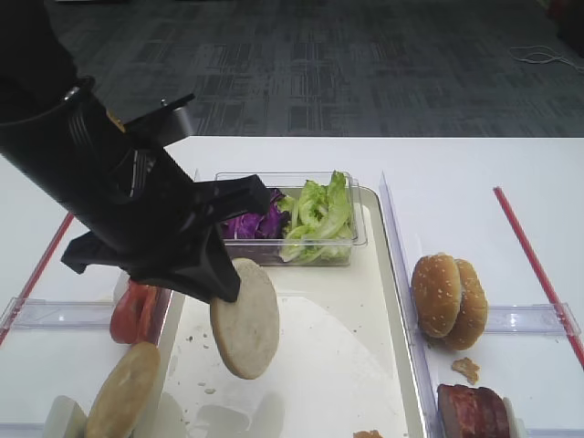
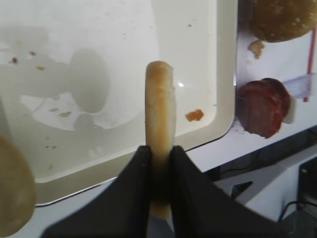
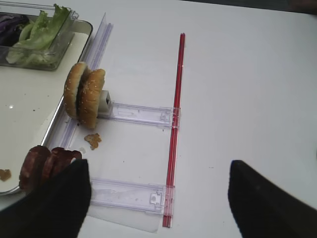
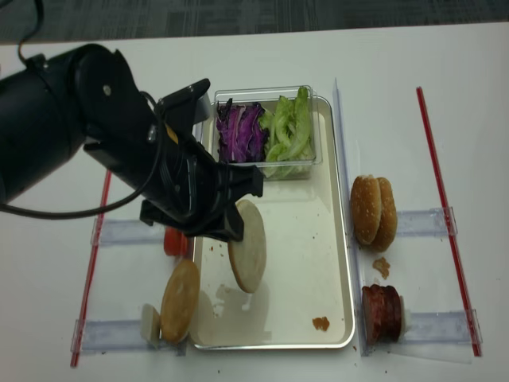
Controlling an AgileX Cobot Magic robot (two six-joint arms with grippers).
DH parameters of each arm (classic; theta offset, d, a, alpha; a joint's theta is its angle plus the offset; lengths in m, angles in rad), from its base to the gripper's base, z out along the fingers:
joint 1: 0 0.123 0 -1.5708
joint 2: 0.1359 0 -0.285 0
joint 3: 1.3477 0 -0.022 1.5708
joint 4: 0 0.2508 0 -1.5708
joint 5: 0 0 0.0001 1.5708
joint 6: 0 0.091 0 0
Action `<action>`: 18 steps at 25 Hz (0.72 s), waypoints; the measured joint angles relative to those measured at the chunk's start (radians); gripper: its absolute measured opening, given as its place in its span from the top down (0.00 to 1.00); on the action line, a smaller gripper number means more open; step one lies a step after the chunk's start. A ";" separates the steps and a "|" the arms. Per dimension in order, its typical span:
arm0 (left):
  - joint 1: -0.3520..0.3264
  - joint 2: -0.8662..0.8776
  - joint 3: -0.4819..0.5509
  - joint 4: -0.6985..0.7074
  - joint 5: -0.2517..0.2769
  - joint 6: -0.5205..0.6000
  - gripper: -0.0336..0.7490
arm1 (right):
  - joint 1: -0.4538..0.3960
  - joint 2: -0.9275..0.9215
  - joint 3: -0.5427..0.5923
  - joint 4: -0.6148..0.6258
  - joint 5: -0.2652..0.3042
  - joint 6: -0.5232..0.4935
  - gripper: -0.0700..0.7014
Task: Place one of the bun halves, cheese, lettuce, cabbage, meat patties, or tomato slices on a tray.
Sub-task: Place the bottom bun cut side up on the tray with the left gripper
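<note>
My left gripper point(image 2: 159, 148) is shut on a thin round bun slice point(image 2: 159, 99), held on edge just above the cream tray point(image 1: 365, 365). From overhead, the slice point(image 4: 247, 247) hangs over the tray's left half. Lettuce point(image 1: 319, 214) and purple cabbage point(image 1: 251, 222) fill a clear tub at the tray's far end. Meat patties point(image 4: 382, 312) stand right of the tray, tomato slices point(image 4: 175, 241) left of it. My right gripper point(image 3: 158, 166) is open over bare table beside the patties point(image 3: 42, 166). No cheese is in view.
Two sesame buns point(image 4: 374, 211) stand on edge right of the tray, with a crumb point(image 4: 382, 267) below them. A thicker bun half point(image 4: 180, 301) leans at the tray's near left corner. Red strips point(image 3: 176, 124) and clear plastic holders point(image 3: 141, 114) lie on the table.
</note>
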 joint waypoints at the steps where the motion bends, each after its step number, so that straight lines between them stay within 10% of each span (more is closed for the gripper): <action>1: 0.011 0.000 0.017 -0.057 -0.011 0.050 0.87 | 0.000 0.000 0.000 0.000 0.000 0.000 0.16; 11: 0.057 0.006 0.167 -0.531 -0.105 0.489 0.87 | 0.000 0.000 0.000 0.000 0.000 0.000 0.16; 18: 0.057 0.050 0.192 -0.616 -0.128 0.583 0.87 | 0.000 0.000 0.000 0.000 0.000 0.000 0.16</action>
